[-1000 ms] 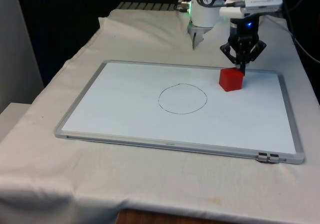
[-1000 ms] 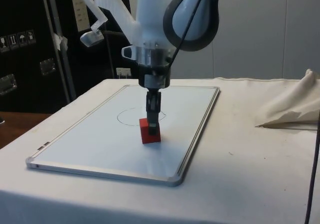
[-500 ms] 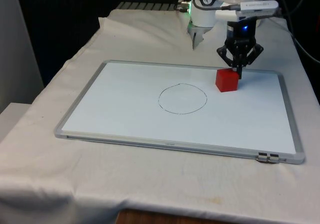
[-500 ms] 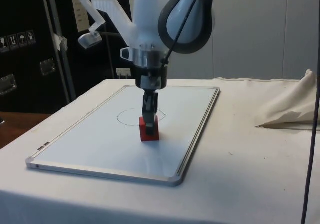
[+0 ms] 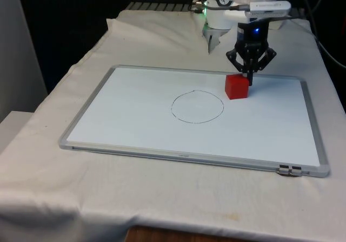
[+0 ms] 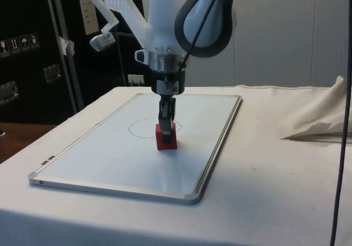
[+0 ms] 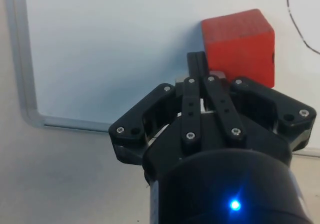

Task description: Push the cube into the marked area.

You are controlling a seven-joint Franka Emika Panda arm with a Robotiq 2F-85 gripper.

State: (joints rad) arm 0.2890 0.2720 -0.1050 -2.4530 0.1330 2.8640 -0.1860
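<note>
A red cube (image 5: pixel 237 86) (image 6: pixel 165 136) (image 7: pixel 238 42) rests on the whiteboard (image 5: pixel 135 106) just off the front view's right edge of the hand-drawn circle (image 5: pixel 197 106) (image 6: pixel 147 128). My gripper (image 5: pixel 250 81) (image 6: pixel 165 129) (image 7: pixel 196 63) is shut, its fingertips down at the board and pressed against the cube's side away from the circle. Nothing is held between the fingers. A short arc of the circle (image 7: pixel 296 23) shows beyond the cube in the wrist view.
The whiteboard's metal frame (image 5: pixel 316 139) (image 7: pixel 22 83) runs close behind the gripper. A rumpled fold of white cloth (image 6: pixel 319 119) lies on the table beyond the board in the side view.
The gripper has slid toward the front view's left, pushing the cube along the board closer to the circle's edge.
</note>
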